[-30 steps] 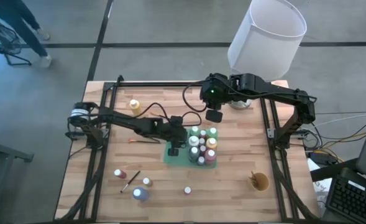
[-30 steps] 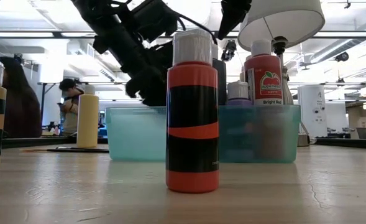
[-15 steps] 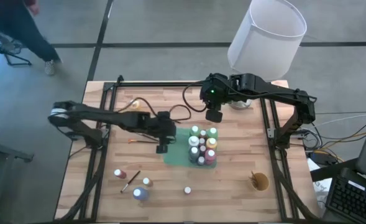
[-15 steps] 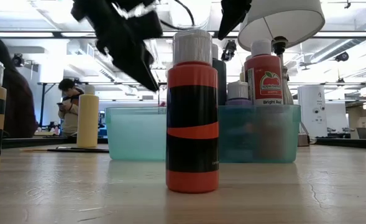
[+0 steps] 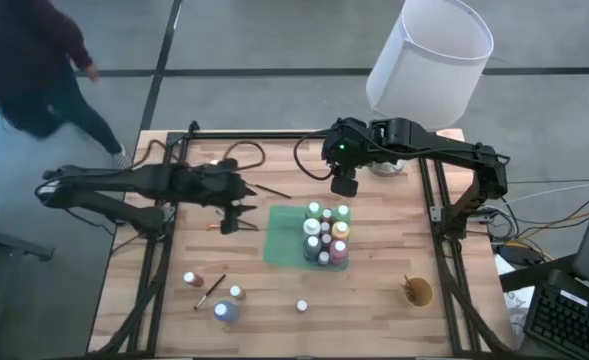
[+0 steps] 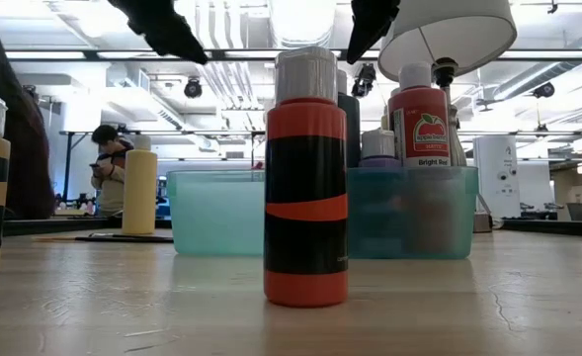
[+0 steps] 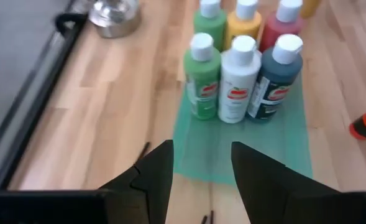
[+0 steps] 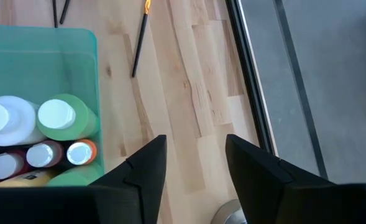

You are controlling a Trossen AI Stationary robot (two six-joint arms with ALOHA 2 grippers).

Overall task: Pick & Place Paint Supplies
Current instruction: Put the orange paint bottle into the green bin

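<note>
A pale green tray (image 5: 282, 240) lies mid-table. Several paint bottles (image 5: 326, 235) stand upright in its right half, among them a green one (image 7: 202, 74), a white one (image 7: 237, 78) and a dark teal one (image 7: 274, 78). Loose bottles stand near the front left: a red one (image 5: 191, 279), a blue one (image 5: 224, 312) and a small one (image 5: 301, 306). A brush (image 5: 212, 291) lies among them and another brush (image 8: 139, 43) beside the tray. My left gripper (image 5: 230, 220) hangs open and empty, left of the tray. My right gripper (image 5: 344, 187) is open and empty above the tray's far edge.
A tan cup (image 5: 417, 292) stands at the front right. A white-shaded lamp (image 5: 429, 55) rises at the far right, its metal base (image 7: 114, 14) on the table. A black frame rail (image 5: 164, 240) runs along each side. A person (image 5: 34, 60) passes beyond the far left corner.
My left gripper has drawn back from the tray toward the table's left edge and has risen well above the table, still empty. My right arm has kept still. The person beyond the table has walked along its far left side.
</note>
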